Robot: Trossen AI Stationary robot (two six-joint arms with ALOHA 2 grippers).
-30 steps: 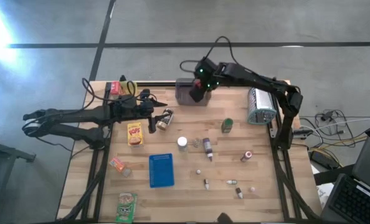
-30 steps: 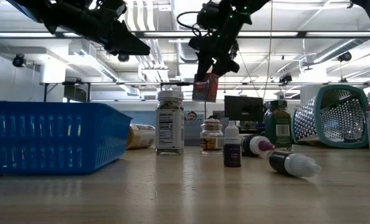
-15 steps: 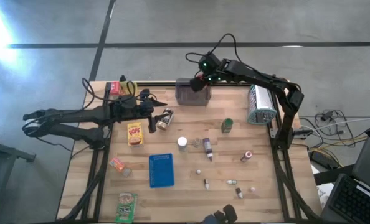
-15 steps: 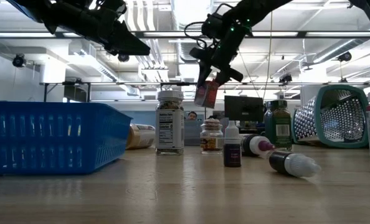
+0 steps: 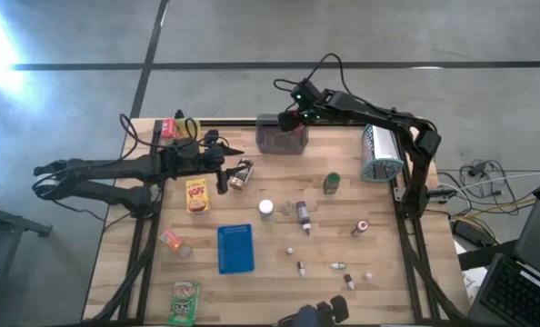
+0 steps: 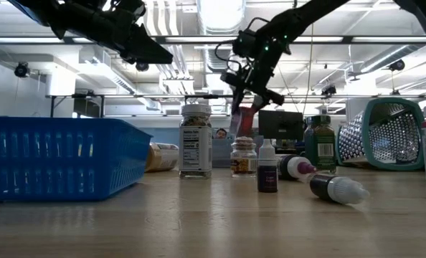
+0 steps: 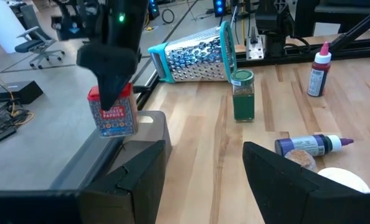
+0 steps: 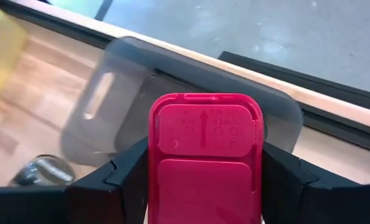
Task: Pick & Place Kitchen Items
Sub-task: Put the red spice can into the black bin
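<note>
Blue tray (image 5: 235, 248) near centre, left gripper (image 5: 223, 169) with fingers apart, holding nothing, above yellow packet (image 5: 196, 194), right gripper (image 8: 203, 186) clamped on red-lidded spice container (image 8: 204, 149), directly over grey bin (image 5: 280, 136) at far edge

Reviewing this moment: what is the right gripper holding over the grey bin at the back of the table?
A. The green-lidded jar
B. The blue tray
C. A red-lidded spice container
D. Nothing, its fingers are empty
C. The right wrist view shows the right gripper clamped on the red-lidded spice container above the grey bin; the left wrist view shows the same.
</note>
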